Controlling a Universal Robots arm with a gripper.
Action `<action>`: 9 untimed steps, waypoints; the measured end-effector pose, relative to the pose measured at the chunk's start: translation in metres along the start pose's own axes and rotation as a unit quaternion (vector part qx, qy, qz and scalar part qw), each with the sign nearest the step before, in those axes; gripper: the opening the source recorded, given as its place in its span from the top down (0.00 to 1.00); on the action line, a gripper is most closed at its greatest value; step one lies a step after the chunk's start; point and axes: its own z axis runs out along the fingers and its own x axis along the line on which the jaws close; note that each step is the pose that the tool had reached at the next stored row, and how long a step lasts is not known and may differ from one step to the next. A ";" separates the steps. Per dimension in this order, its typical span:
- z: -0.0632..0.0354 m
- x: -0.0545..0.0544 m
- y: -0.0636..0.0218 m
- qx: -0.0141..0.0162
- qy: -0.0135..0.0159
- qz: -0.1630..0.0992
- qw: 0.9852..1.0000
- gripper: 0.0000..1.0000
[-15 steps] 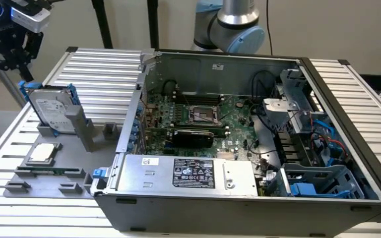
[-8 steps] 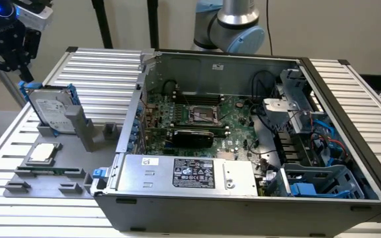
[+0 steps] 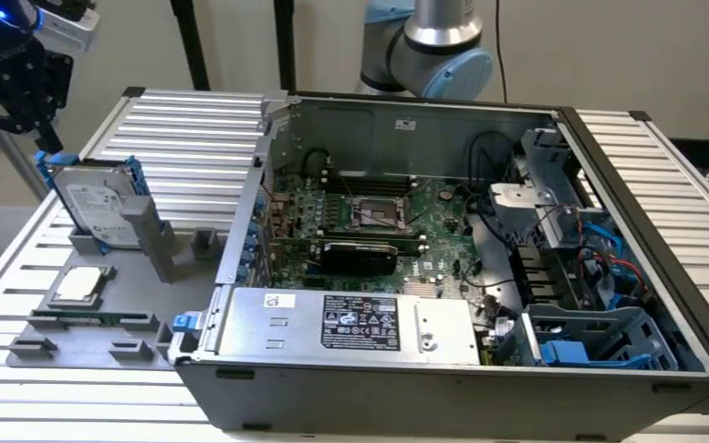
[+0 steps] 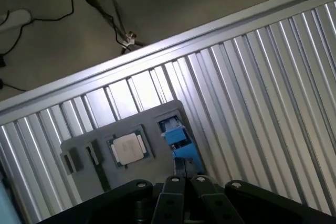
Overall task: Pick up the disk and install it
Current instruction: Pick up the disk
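Note:
The disk (image 3: 99, 210) stands on edge in a slot of the grey fixture plate (image 3: 145, 318) at the exterior view's left, with its white label facing out and blue rails along its sides. My gripper (image 3: 44, 138) hangs just above and beyond the disk's top corner without touching it. In the wrist view the disk (image 4: 178, 139) shows as a blue-edged block straight below the gripper (image 4: 185, 182). The fingertips are close together with nothing between them.
An open computer case (image 3: 601, 185) fills the middle and the exterior view's right, holding a motherboard (image 3: 367, 221), a silver power supply (image 3: 342, 318) and a blue drive bay (image 3: 601, 337). A small square chip (image 3: 80, 283) lies on the fixture plate. The table is ribbed aluminium (image 3: 182, 129).

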 end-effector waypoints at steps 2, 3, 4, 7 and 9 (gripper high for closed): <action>0.0002 0.000 0.0001 0.000 0.000 -0.013 1.000 1.00; 0.0003 0.000 0.0001 0.000 0.001 -0.020 1.000 1.00; 0.0003 0.000 0.0002 0.000 0.001 -0.027 1.000 1.00; 0.0006 -0.002 0.0005 0.000 0.001 -0.040 0.999 1.00; 0.0010 -0.003 0.0008 0.000 0.002 -0.047 0.999 1.00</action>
